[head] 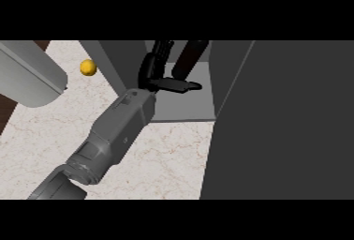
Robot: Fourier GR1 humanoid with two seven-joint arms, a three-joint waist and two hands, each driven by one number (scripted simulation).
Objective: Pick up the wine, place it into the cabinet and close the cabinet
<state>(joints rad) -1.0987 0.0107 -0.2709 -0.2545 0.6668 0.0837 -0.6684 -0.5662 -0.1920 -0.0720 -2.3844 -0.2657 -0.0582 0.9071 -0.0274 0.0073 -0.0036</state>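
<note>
Wine bottle (190,58) stands inside the cabinet (181,110), dark, likely heavy, slick and breakable. Left hand (160,75) sits beside it with fingers straight, apparently not gripping. Taking the body low would suit better than the neck.

A kitchen, seen from steeply above. A pale marble-patterned counter (159,159) with faint reddish veins fills the lower left. A dark grey cabinet (276,122) stands on it at the right, its lighter grey inside floor (183,110) showing. A small yellow fruit, perhaps a lemon (88,67), lies on the counter near the back.
</note>
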